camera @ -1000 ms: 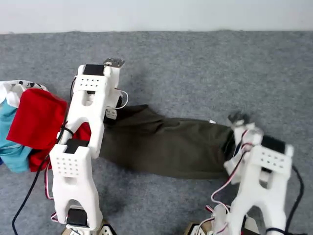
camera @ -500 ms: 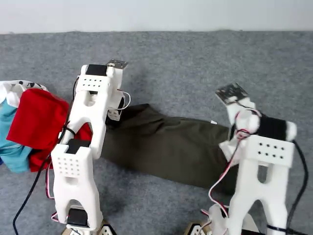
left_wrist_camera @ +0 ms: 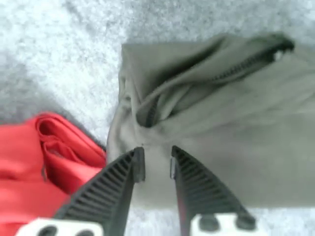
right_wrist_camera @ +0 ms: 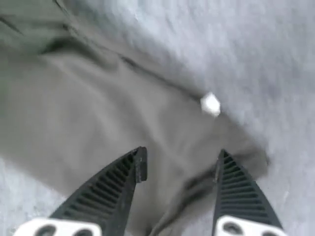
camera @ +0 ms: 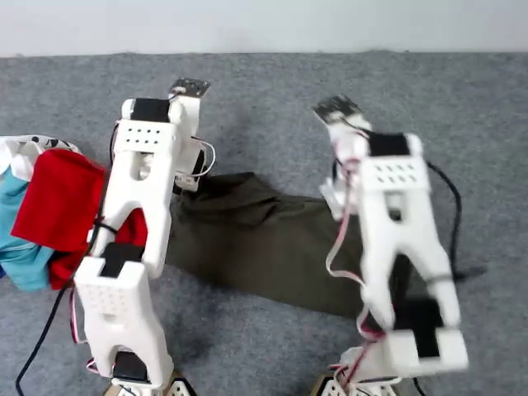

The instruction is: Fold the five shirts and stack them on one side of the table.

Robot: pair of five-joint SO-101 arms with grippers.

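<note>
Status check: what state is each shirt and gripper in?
Olive shirt: stretched out on the table, rumpled.
Red shirt: bunched on top of the side pile.
Teal shirt: crumpled under the red one.
White shirt: crumpled in that pile.
Left gripper: narrowly open over the olive shirt.
Right gripper: wide open over the olive shirt.

The left arm (camera: 142, 216) and the right arm (camera: 398, 227) are built from white printed plastic shells. The link faces carry rounded cut-outs and grids of small round holes. Black servo blocks sit at the joints between the links. Thin red, white and black wires run along the links, and thicker black cables trail beside them. A small bare circuit board is mounted at each wrist. The left gripper (left_wrist_camera: 155, 164) and the right gripper (right_wrist_camera: 179, 167) have black, ribbed, tapered fingers (left_wrist_camera: 110, 184) on white mounts with round holes.
</note>
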